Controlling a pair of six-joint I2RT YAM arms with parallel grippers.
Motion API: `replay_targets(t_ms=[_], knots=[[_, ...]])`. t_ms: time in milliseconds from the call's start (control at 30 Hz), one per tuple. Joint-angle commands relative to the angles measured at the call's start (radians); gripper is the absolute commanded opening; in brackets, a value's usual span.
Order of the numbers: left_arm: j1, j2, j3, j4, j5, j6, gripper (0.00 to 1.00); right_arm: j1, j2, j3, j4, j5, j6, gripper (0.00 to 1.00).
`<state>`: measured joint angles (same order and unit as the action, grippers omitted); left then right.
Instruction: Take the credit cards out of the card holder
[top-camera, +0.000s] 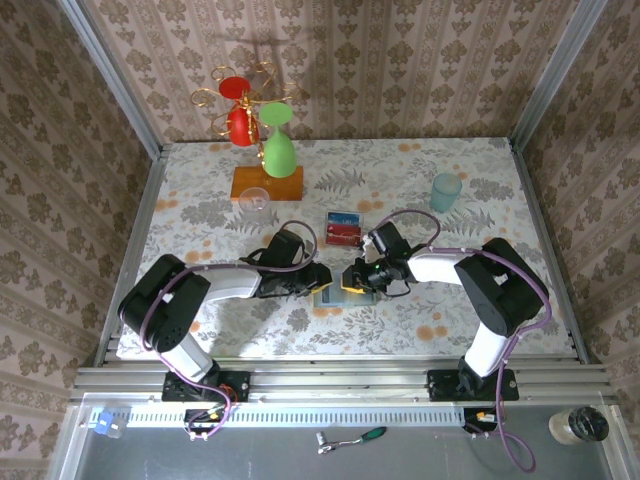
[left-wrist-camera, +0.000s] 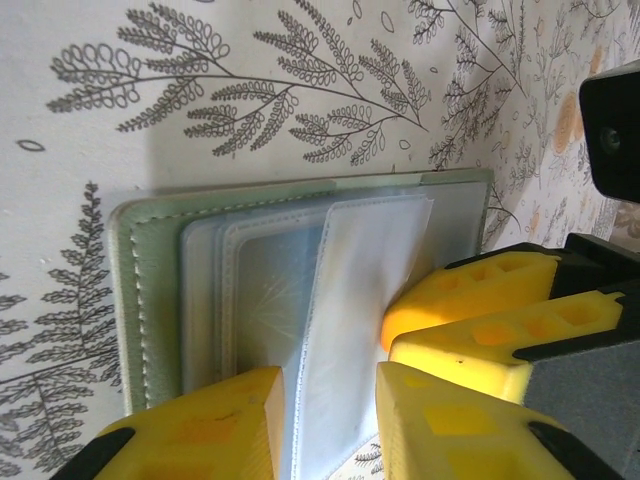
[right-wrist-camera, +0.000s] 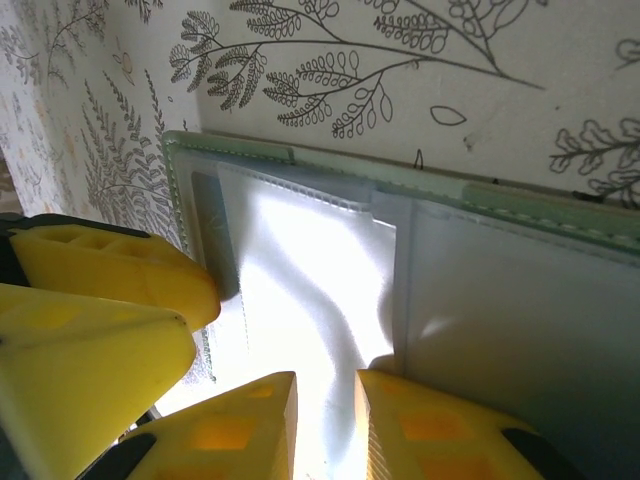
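Note:
The card holder (top-camera: 330, 298) lies open on the patterned table between both arms, its sage-green cover (left-wrist-camera: 150, 300) flat and its clear sleeves fanned. In the left wrist view one sleeve leaf (left-wrist-camera: 360, 290) stands up between the fingers of my left gripper (left-wrist-camera: 328, 385), which is open with a plain gap; the right gripper's fingers (left-wrist-camera: 470, 310) press in from the right. My right gripper (right-wrist-camera: 326, 385) is narrowly open astride a bright white sleeve leaf (right-wrist-camera: 310, 280) above the green rim (right-wrist-camera: 500, 195). The credit cards (top-camera: 343, 235), red with a blue one, lie behind the card holder.
A teal cup (top-camera: 446, 190) stands at the back right. A wire rack on a wooden base (top-camera: 267, 183) holds a red glass (top-camera: 240, 125) and a green glass (top-camera: 279, 152) at the back left. A small clear glass (top-camera: 257, 200) sits beside the base.

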<state>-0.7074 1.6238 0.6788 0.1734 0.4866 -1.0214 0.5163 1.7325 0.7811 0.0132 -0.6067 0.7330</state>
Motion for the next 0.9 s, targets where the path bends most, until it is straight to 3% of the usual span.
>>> replay_targets(t_ms=[0, 433, 633, 867], knots=[[-0.011, 0.019, 0.031, 0.011, 0.002, -0.008, 0.31, -0.014, 0.001, -0.020, 0.024, -0.042, -0.011, 0.22], [-0.027, 0.041, 0.051, -0.007, -0.005, -0.012, 0.31, -0.031, 0.029, -0.030, 0.060, -0.082, -0.008, 0.22], [-0.033, 0.016, 0.097, -0.154, -0.068, 0.045, 0.32, -0.038, 0.029, -0.032, 0.062, -0.088, -0.012, 0.22], [-0.039, 0.030, 0.117, -0.193, -0.079, 0.055, 0.32, -0.042, 0.031, -0.033, 0.067, -0.093, -0.014, 0.22]])
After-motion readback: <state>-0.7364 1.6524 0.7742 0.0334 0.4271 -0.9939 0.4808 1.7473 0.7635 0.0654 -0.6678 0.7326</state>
